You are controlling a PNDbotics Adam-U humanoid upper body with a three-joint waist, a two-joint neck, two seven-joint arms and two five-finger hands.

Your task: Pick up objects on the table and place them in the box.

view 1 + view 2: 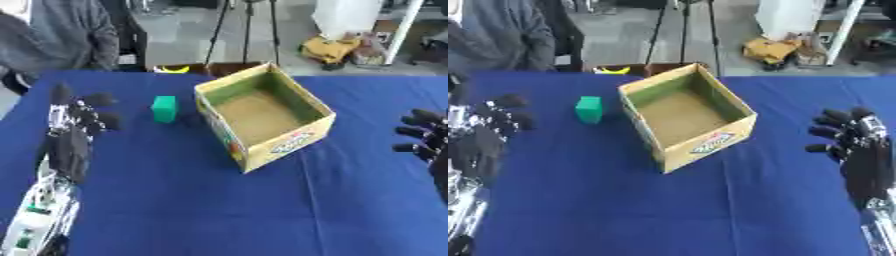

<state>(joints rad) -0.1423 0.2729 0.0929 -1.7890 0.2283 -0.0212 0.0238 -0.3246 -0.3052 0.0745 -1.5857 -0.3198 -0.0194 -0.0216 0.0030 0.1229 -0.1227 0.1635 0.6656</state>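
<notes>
Green and boxy, the small block (164, 109) you are after stands upright on the blue tablecloth (219, 210), at about nine o'clock from the cardboard box (262, 112) and just beside its left wall without touching it. It looks plain and solid-coloured, about as tall as it is wide. In this left eye view the box sits open-topped and turned askew, with a brown floor, greenish inner walls and printed colour on its outer sides; nothing shows inside it. Your left hand (74, 130) hangs over the cloth at about nine o'clock from the block, well apart from it, fingers spread and holding nothing.

In the right eye view your right hand (859, 145) shows best, at about three o'clock from the box near the picture's edge, fingers apart and relaxed, holding nothing. Here too the block stands clear of the box's left wall.
</notes>
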